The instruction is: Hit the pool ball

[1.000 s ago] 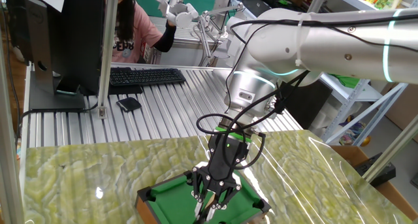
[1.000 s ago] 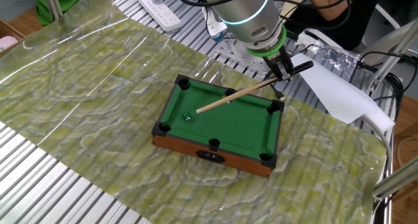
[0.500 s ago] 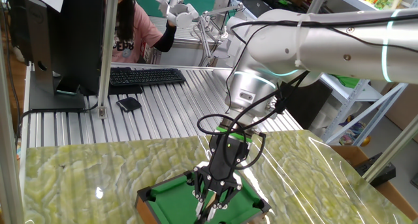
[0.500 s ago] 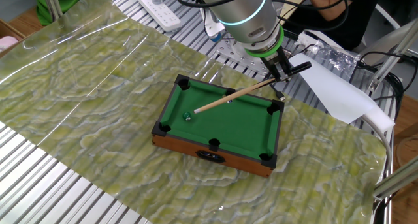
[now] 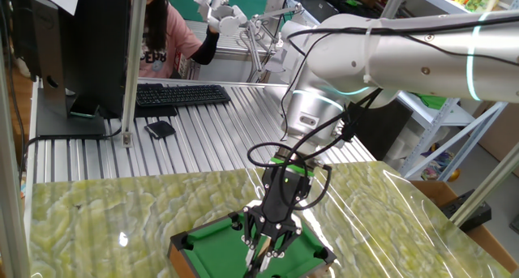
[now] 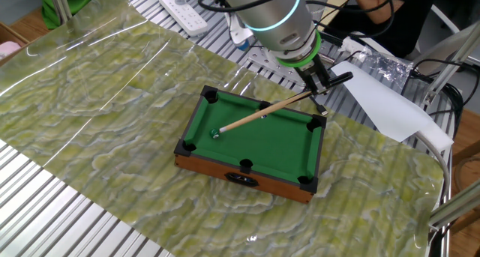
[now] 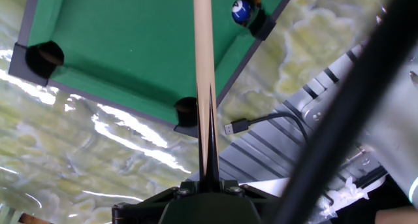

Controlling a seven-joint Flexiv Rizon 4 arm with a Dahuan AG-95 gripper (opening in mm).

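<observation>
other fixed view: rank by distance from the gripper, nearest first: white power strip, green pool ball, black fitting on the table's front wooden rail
From the gripper, holding the cue stick past the mini pool table's far right corner:
1. Green pool ball, on the felt's left part, at the cue's tip.
2. Black fitting, front rail, close call with the ball.
3. White power strip, top, plainly farthest.

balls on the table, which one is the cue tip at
The green ball, out on the felt with the cue stick's tip right at it. The blue ball sits by a middle pocket, off to the side.

Glossy silver-grey arm (image 5: pixel 405 47), glowing cyan and green rings, looped black cables, black claw (image 5: pixel 268 239)
</observation>
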